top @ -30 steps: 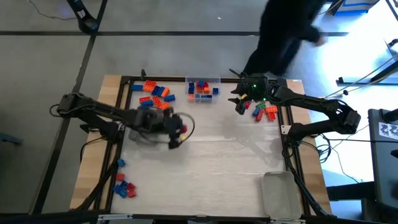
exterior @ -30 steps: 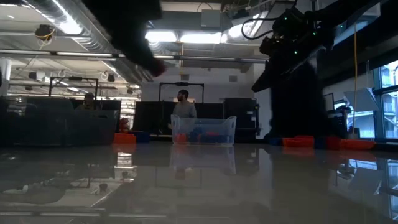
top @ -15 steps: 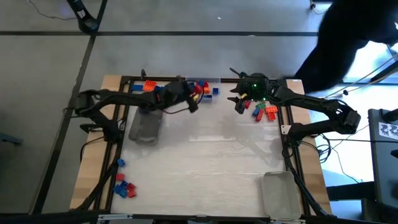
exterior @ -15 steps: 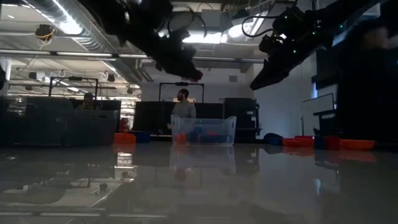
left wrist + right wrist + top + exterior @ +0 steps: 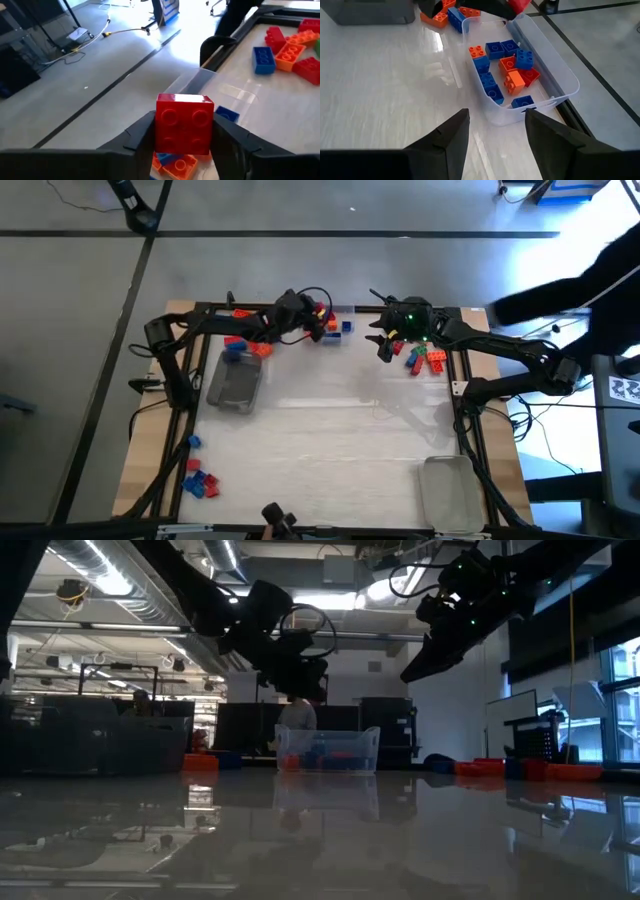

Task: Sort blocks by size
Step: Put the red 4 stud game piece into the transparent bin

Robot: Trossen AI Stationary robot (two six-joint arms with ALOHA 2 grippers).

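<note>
Left gripper [image 5: 182,142] jaws clamped on a red block [image 5: 184,124], a squat square 2x2 studded brick, glossy hard plastic, studs facing the wrist camera, hung in the air. Straight below the jaws sits the clear tray [image 5: 546,66], thin-walled, rectangular, its long axis running away from the right arm's wrist; blue, orange and red blocks [image 5: 503,65] lie loose inside. So the drop looks like a short descent and release, tray directly under the held block. Out beyond the tray a loose pile of blocks [image 5: 290,50] lies on the glossy pale counter [image 5: 340,440]. Right gripper [image 5: 492,132] jaws apart, empty, hovering near the tray's end, but the left arm is the nearer one and already over it.
</note>
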